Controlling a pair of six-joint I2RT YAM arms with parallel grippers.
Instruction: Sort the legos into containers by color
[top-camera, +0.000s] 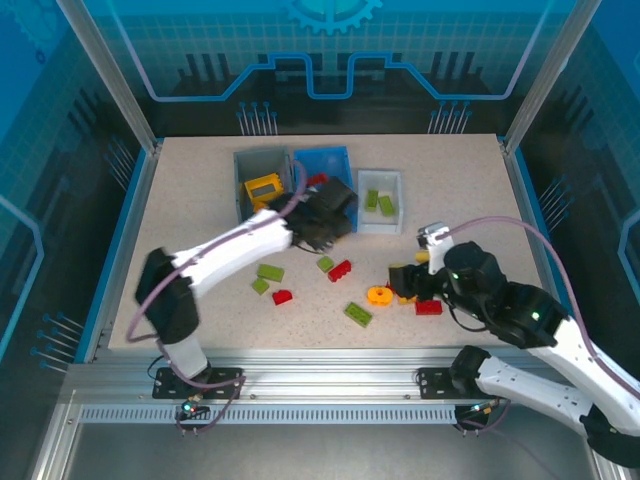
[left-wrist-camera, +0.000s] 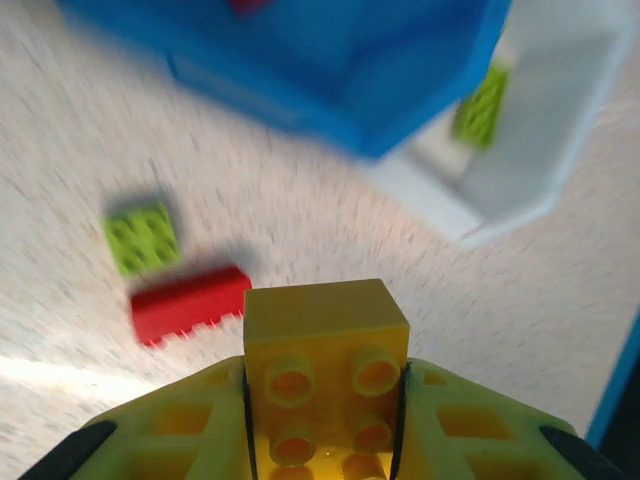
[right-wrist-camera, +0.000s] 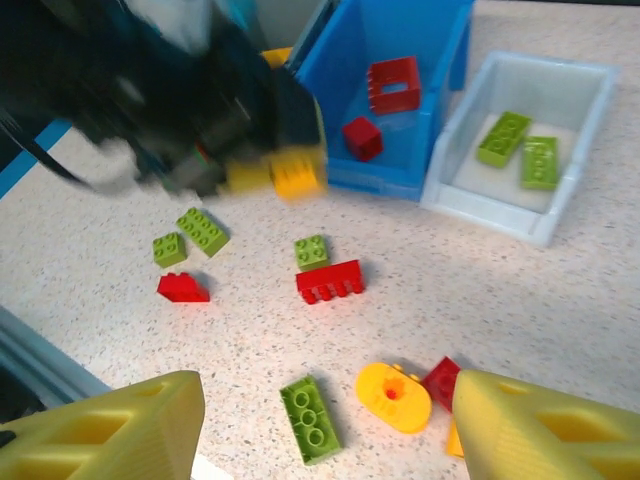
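My left arm (top-camera: 235, 248): white tube, black joints.
My right arm (top-camera: 560, 345): white lower down, big black lumps higher up.
My cables (top-camera: 500, 222): thin, grey-purple, one over each arm.
My left gripper (left-wrist-camera: 325, 390): yellow-green fingers (left-wrist-camera: 170, 425) with box holes.
My right gripper (right-wrist-camera: 322, 410): yellow fingers, same box holes.
My bases (top-camera: 197, 380): black plates with bolts.

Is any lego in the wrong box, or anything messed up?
No, nothing stands out. The blue bin holds only red bricks, the white tray only green bricks, and the grey bin shows a yellow piece. The loose bricks on the table just aren't sorted yet.
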